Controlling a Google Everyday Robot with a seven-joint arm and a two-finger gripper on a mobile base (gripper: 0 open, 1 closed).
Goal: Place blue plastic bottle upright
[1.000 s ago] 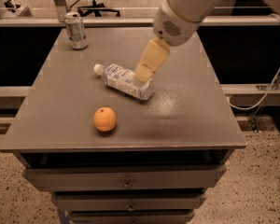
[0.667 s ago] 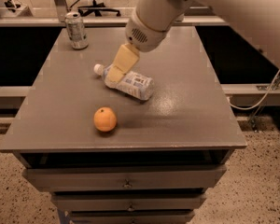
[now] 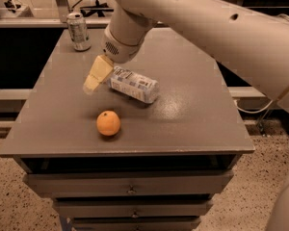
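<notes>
On the grey table (image 3: 197, 124), we see the blue plastic bottle (image 3: 135, 84) lying on its side near the middle of the top, its base towards 4 o'clock and its neck end towards 10 o'clock. An orange (image 3: 108, 123) sits on the table at about 7 o'clock from the bottle, near it but apart. A silver can (image 3: 78, 30) stands upright in the far corner at 11 o'clock, well apart from both. The robot's pale arm (image 3: 207, 23) sweeps in from 2 o'clock across the far half of the table and covers much of it. The gripper (image 3: 97, 76) hangs at the bottle's neck end, tilted down towards 7 o'clock and hiding the cap from us. We cannot tell whether it touches the bottle, but it is open and not grasping. Below the table's front edge we see drawers (image 3: 130, 184).
</notes>
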